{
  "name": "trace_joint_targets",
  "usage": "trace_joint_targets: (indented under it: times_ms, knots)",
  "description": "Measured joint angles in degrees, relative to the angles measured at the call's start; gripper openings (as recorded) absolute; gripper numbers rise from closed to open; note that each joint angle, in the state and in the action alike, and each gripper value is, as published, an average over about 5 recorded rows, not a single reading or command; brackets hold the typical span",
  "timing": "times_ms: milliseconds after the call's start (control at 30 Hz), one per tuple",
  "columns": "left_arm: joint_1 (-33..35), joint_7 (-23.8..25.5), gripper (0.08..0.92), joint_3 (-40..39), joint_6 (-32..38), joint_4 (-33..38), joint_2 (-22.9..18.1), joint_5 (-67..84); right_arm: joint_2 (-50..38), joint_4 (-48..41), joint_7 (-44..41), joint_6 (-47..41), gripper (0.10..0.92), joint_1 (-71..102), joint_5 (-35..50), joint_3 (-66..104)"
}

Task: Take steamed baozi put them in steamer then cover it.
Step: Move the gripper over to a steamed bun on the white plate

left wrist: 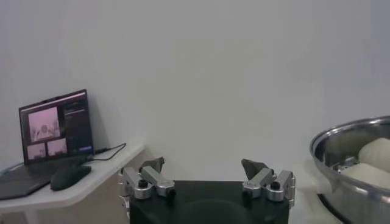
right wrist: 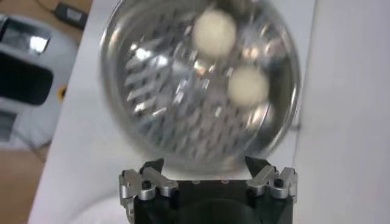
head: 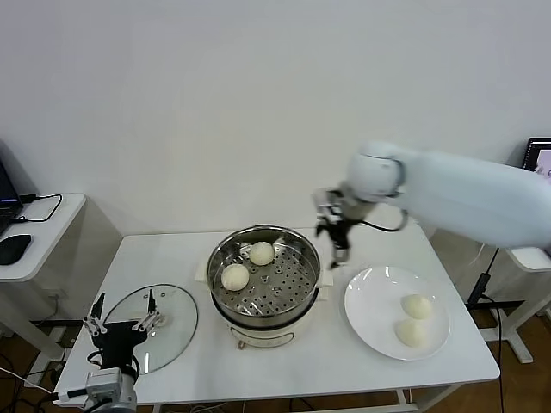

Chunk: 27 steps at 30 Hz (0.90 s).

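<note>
Baozi are split two and two: nearest the robot's side of the table, a pair [head: 416, 319] lies on the white plate [head: 370, 301] at the right front, close together toward its right half. At the front left corner the left gripper [head: 120, 325] waits high with fingers spread and empty, just beside the glass lid [head: 168, 323], which lies flat on the table. In the middle stands the steamer [head: 265, 277], with two buns [head: 248, 265] on its perforated tray toward the left and back, leaving the right and front of the tray bare. Beyond its right rim hangs the right gripper [head: 334, 231], fingers spread, holding nothing.

The step in hand looks like fetching the third bun. A good approach would be to come straight down over one bun, straddling it without nudging its neighbour, and squeeze gently since dough dents. The raised rims of plate and pot call for a clear lift before crossing. Open tabletop lies between plate and steamer; the plate sits near the right table edge.
</note>
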<state>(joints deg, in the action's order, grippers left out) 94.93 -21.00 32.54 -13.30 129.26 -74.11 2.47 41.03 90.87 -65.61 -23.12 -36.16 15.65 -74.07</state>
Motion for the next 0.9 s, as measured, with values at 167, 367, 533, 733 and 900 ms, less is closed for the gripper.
trace_joint_targets:
  times_ms: [167, 367, 533, 733, 900]
  knots:
    - [0.1, -0.1, 0.823, -0.6, 0.0, -0.3, -0.1, -0.5, -7.6, 1.9, -1.7, 3.9, 0.823, 4.5, -5.9, 2.0]
    - [0.2, -0.1, 0.823, -0.8, 0.0, -0.5, -0.2, -1.0, -13.5, 2.6, -2.4, 6.9, 0.823, 13.2, -12.5, 7.2]
    - [0.1, 0.0, 0.823, -0.7, 0.0, -0.5, -0.2, -1.2, -15.9, 2.3, -1.9, 8.2, 0.823, 21.7, -16.6, 12.7]
    - [0.2, 0.0, 0.823, -0.5, -0.1, -0.8, -0.2, -1.3, -16.8, 1.3, -0.8, 9.1, 0.823, 31.4, -20.8, 19.4]
    - [0.1, 0.0, 0.823, -0.5, -0.1, -1.3, -0.3, -1.4, -16.8, 0.0, 0.3, 9.6, 0.823, 37.6, -23.6, 23.7]
